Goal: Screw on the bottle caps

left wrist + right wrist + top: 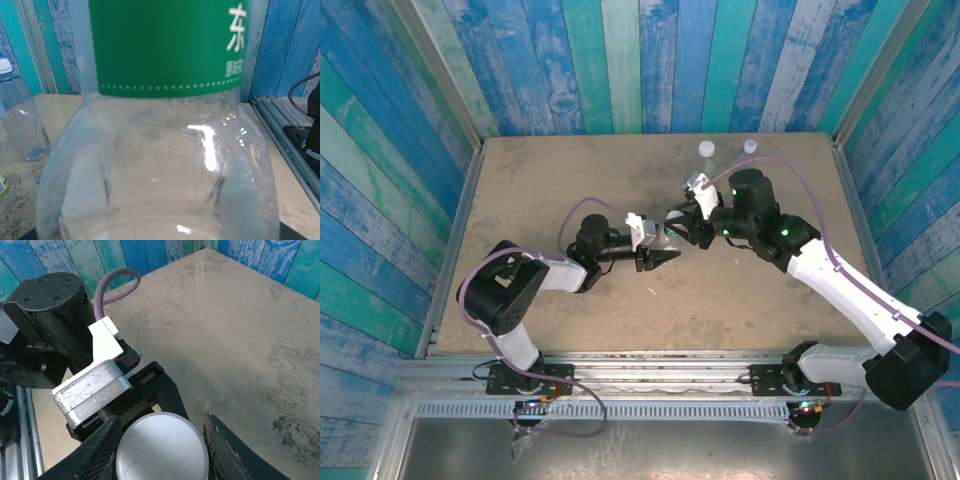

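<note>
White caps (750, 146) already top two small clear plastic bottles (706, 160) at the far edge of the tan table (540, 200). One is left: the left gripper (666, 256) clamps a clear plastic bottle with a green label (160, 165), and the right gripper (161, 440) pinches its round white plastic cap (162, 457), probably not yet tightened.

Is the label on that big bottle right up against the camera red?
No, the label wrapped around the bottle is green with white characters and a row of white dots.
</note>
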